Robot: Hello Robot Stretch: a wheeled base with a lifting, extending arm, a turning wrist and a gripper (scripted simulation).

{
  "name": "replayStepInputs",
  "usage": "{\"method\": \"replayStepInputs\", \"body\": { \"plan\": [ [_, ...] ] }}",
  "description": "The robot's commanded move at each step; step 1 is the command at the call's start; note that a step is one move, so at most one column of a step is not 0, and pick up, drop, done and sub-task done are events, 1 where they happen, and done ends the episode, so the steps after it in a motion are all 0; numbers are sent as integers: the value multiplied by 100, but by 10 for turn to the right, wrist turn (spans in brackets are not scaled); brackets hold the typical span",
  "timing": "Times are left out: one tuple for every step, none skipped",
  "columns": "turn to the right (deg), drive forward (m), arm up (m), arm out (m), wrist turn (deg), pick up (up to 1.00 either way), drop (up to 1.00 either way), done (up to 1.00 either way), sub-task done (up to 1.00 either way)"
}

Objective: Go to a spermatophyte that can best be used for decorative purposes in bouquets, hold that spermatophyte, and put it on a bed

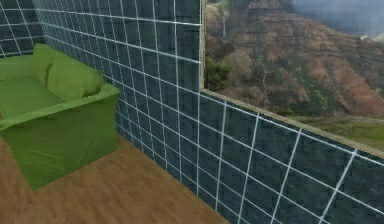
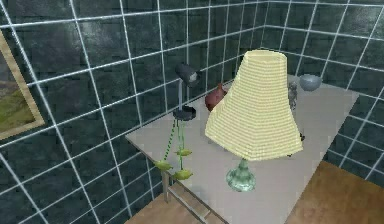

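Floor: brown wooden floor point(image 1: 110, 195) with long boards.
Table: pale grey flat table point(image 2: 290, 185) on thin legs. It stands in a corner of the room.
Lamp: big table lamp point(image 2: 255, 105) with a wide yellow ribbed shade and a green glass foot. It stands upright near the table's front edge.
Plant: three yellow flowers on long thin green stems. The thin stems lie on the table from the spot light's base to the flower heads.
Where the plant is: on the table's edge at the arm side view's left. It is near the lamp but not touching it, and its stems lie on the table top with the flower heads by the edge.
Spot light: little dark spot light point(image 2: 186, 72) on a thin stalk, right behind the plant.
Vase: dark red round vase point(image 2: 215, 97), farther back, partly hidden by the shade.
Bowl: blue-grey round bowl point(image 2: 310, 82) at the table's far end.
Sofa: bright green soft sofa point(image 1: 50, 100) with fat cushions, against the wall at the forward view's left.
Wall: dark blue tiled wall point(image 1: 160, 60) with pale lines.
Picture: big picture of brown and green hills point(image 1: 290, 60) on that wall.
Arm and pincer: I cannot tell how the arm is held or what state the pincer is in.
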Motion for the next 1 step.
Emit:
{"method": "replayStepInputs", "body": {
  "plan": [
    [0,0,50,0,0,0,0,0,0]
  ]
}}
